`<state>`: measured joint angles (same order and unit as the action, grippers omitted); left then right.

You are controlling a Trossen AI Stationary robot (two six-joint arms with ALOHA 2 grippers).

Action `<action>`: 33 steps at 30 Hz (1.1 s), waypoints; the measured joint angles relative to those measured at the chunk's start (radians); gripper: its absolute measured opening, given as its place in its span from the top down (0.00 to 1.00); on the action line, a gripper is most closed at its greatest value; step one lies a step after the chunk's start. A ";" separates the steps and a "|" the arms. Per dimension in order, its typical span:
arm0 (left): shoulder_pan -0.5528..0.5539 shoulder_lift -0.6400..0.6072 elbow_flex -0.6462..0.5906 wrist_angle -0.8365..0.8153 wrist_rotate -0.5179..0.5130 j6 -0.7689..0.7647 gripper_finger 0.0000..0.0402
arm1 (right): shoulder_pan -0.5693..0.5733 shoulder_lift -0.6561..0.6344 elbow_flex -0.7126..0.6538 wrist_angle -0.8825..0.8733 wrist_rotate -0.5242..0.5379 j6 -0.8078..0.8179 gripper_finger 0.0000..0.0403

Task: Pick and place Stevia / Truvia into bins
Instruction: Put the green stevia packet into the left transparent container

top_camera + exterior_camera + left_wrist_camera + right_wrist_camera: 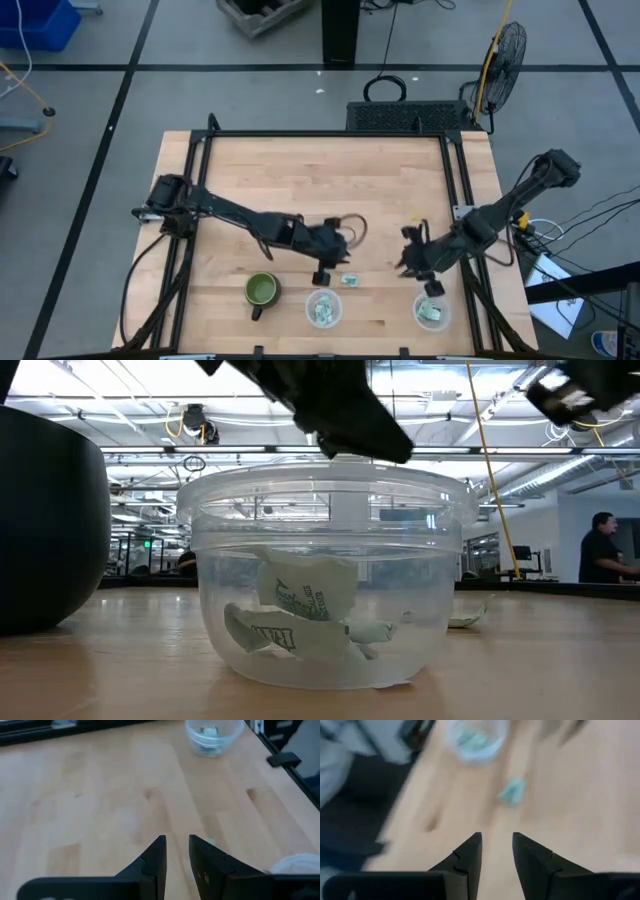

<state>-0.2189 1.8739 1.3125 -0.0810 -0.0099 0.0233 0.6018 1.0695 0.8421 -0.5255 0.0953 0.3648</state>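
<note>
Above the table, both jaws stand slightly parted, holding nothing.

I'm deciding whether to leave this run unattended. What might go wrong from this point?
One loose packet still lies on the table, just beyond the left cup. The left gripper hovers beside both, so a low approach might nudge the cup or push the packet away. The green mug sits close on the cup's other side, leaving little room. The right gripper hangs open right by the right cup and may clip its rim.
</note>
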 joint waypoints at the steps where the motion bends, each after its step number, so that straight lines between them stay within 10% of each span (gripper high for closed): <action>1: -0.011 0.023 0.031 -0.021 -0.006 -0.001 0.78 | -0.007 -0.011 -0.004 0.011 0.049 -0.043 0.74; 14: -0.093 0.232 0.286 -0.105 -0.014 -0.314 0.78 | -0.054 -0.103 -0.197 0.098 0.564 -0.153 0.74; 33: -0.083 0.345 0.287 -0.142 -0.096 -0.505 0.78 | -0.079 -0.294 -0.217 0.403 0.590 -0.616 0.74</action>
<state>-0.3016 2.2192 1.5993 -0.2230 -0.1059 -0.4816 0.5232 0.7752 0.6252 -0.1229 0.6855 -0.2509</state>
